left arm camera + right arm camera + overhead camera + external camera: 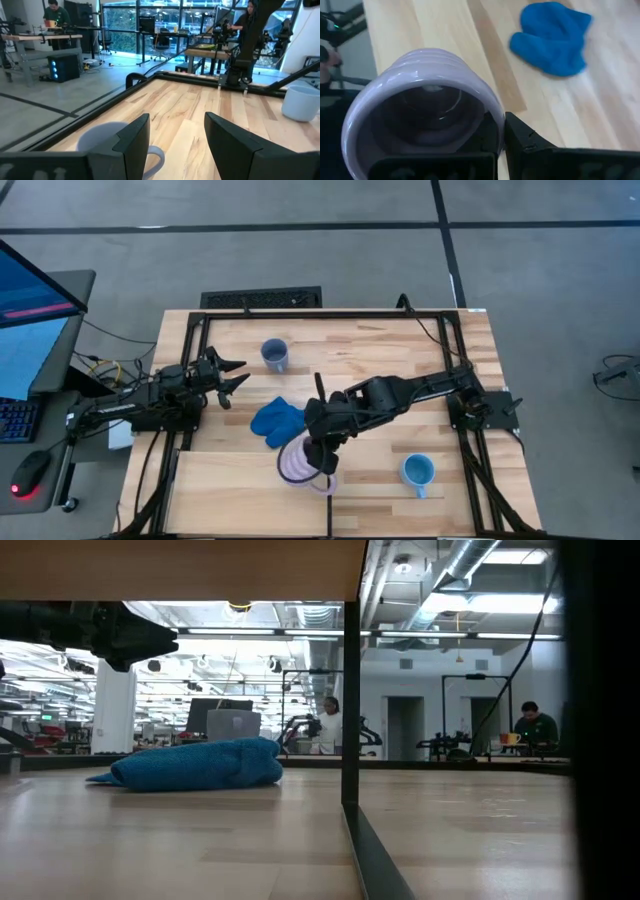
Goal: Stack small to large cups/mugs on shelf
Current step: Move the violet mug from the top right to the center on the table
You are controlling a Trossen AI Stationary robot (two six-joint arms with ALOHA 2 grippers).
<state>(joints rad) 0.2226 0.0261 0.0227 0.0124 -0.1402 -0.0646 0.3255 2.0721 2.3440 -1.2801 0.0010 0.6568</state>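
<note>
My right tool [322, 463] is clenched on the rim of the pale lilac mug [297, 462]: in my right wrist view one finger [535, 145] presses the outside of the wall, and the mug's [422, 107] ribbed body and dark mouth fill the space just beside it. From above, the mug hangs at the tip of my right arm, over the far edge of the shelf [240, 490], the smooth pale panel that lies under and beside my tool. I cannot tell whether the mug touches the shelf or is held clear of it.

The blue cloth [276, 420] lies on the table just beyond my right tool, toward my left arm; it shows past the mug in my right wrist view [551, 37] and as a low heap in the low view [195, 765].

The bright light blue mug [417, 472] stands upright to the outer side of my right tool, well apart from it.

My left tool [232, 374] waits released, its fingers [135, 142] partly open with nothing between them. The grey-blue mug [275, 355] stands just ahead of it, a little to one side; in my left wrist view it [100, 142] sits close behind one finger.
</note>
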